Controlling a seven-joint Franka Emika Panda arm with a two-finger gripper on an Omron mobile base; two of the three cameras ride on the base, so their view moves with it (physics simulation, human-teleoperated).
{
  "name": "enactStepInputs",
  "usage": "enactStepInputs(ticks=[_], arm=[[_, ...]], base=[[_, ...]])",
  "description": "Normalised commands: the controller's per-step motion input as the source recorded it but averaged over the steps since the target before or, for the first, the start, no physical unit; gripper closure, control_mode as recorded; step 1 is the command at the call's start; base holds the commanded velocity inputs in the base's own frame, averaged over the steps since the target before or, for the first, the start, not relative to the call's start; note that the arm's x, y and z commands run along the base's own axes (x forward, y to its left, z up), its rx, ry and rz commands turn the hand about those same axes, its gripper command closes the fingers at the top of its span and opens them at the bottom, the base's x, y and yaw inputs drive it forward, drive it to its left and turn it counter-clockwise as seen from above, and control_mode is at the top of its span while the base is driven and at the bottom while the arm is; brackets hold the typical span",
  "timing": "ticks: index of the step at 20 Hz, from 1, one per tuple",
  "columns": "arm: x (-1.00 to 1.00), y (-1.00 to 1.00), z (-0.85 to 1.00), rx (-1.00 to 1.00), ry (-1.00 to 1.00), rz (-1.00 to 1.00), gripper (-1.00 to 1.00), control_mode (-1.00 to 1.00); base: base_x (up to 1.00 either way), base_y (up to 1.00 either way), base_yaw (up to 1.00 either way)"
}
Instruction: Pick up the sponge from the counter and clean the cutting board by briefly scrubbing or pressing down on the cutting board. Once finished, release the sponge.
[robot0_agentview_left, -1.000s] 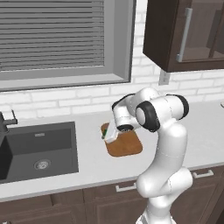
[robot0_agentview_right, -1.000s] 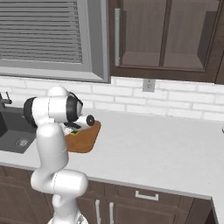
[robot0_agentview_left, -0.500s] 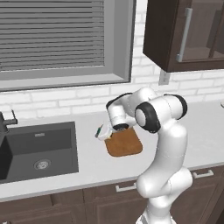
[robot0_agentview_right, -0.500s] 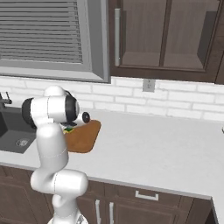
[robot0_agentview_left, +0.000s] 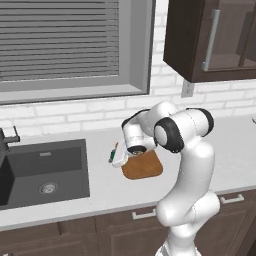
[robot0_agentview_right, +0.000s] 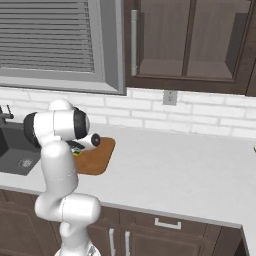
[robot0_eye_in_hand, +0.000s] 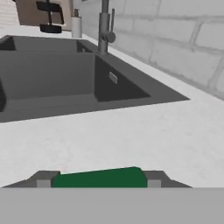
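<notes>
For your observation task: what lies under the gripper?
Under the gripper, which grips the sponge, lies bare counter just left of the cutting board. The sponge's underside is hidden.

Dark green sponge (robot0_eye_in_hand: 99, 178); brown wooden cutting board (robot0_agentview_left: 145, 167); pale grey-white counter (robot0_agentview_right: 165, 175); dark grey sink (robot0_agentview_left: 45, 170); white brick wall (robot0_agentview_right: 210, 117).

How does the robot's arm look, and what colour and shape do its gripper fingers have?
The arm is glossy white with rounded segments and dark grey-black joint rings. No cables or markings are visible. The gripper has two small, dark grey, blocky fingertips.
</notes>
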Motion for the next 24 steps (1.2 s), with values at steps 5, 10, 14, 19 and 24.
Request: enactStepInputs(ticks=[5,10,14,19,24], arm=[[-0.62,0.12,0.4,0.0,0.05,0.0,1.0,-1.0],[-0.18,-0.14,0.78,-0.11,0.3,-0.06,1.0,-1.0],[-0.01,-0.27,-0.56,-0.26,0.49,-0.11,1.0,-1.0],[-0.39,-0.51,-1.0,-0.24,0.11,-0.12,1.0,-1.0],[-0.52,-0.75,-1.0,-0.07,-0.12,-0.11,1.0,-1.0]], base=[[0.0,0.0,0.0],[0.0,0.0,0.0],[0.0,0.0,0.0],[0.0,0.0,0.0],[0.0,0.0,0.0]])
